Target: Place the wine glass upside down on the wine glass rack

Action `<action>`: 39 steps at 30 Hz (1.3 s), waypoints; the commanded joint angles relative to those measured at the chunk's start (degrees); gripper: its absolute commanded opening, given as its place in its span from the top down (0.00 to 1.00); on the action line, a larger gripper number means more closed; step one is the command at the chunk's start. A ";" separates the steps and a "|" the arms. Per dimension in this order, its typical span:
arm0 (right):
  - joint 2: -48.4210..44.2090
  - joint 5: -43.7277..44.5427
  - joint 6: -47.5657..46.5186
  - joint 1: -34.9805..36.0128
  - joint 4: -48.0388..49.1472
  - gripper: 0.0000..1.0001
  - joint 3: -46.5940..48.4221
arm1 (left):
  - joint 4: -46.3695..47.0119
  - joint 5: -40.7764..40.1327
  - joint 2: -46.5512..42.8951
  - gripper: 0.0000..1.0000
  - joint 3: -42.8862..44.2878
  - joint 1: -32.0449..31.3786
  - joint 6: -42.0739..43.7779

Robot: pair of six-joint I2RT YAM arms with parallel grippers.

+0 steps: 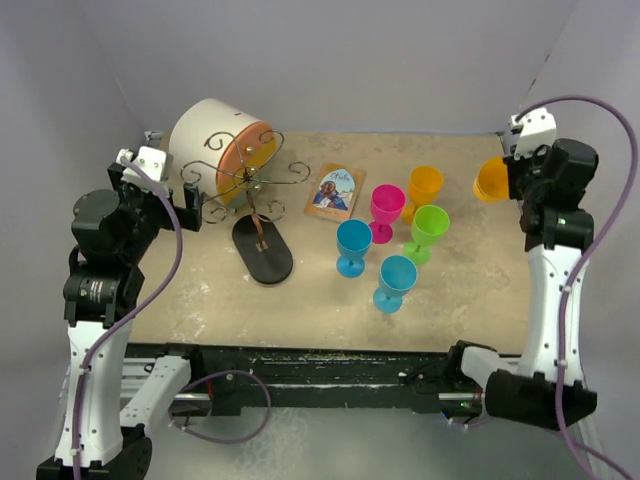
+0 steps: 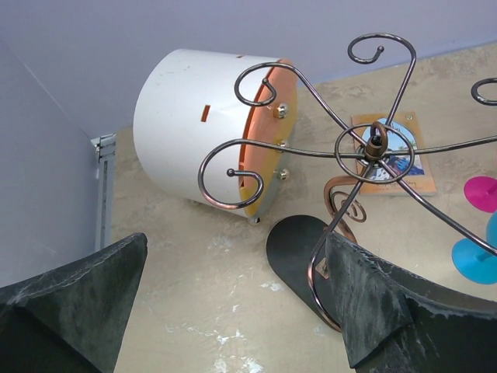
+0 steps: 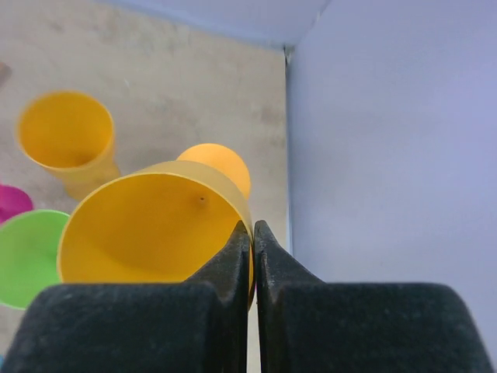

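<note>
The left arm [image 1: 95,290] and right arm [image 1: 550,300] have white shells, black joints and purple cables [image 1: 178,245]

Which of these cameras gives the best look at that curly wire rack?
The left wrist view: the wine glass rack fills it, curls and hub sharp, though a finger hides part of its base. The top view shows the whole rack, but small. The right wrist view misses it, showing the held yellow wine glass.

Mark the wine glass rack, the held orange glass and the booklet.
wine glass rack [image 1: 270,262]: top view, black oval base.
held orange glass [image 3: 147,229]: right wrist view, inner bowl.
booklet [image 1: 335,192]: top view, cover.
</note>
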 commanded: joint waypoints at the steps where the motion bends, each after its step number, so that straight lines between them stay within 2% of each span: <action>1: -4.40 -11.38 4.21 0.16 1.32 1.00 5.39 | 1.22 -0.03 -0.26 0.01 3.75 0.37 -1.15; 6: -6.32 -25.48 9.56 0.25 3.59 1.00 9.55 | 0.82 1.79 0.18 0.01 6.14 0.37 -1.45; 13: -7.41 -47.07 25.00 0.62 16.01 1.00 9.74 | 0.76 12.12 2.17 0.01 8.79 0.37 -1.30; 16: -6.81 -52.52 33.41 1.58 23.47 1.00 8.52 | 0.79 16.64 3.49 0.01 10.14 0.30 -1.55; 19: -7.19 -52.41 38.55 4.16 30.24 1.00 7.00 | 1.34 22.37 5.54 0.01 11.72 0.28 -2.39; 26: -4.26 -49.47 40.44 12.05 34.72 1.00 7.87 | 4.93 31.44 11.76 0.01 14.22 -0.13 -7.23; 29: -1.17 -47.99 40.39 15.28 35.16 1.00 10.03 | 5.08 31.63 15.77 0.01 18.18 -2.68 -8.96; 34: 3.79 -43.66 36.23 20.86 31.68 1.00 14.71 | 0.58 24.18 24.61 0.01 27.96 -13.82 -9.43; 39: 6.37 -41.43 33.96 23.80 31.07 1.00 17.63 | 1.23 26.93 31.85 0.00 34.14 -14.73 -16.41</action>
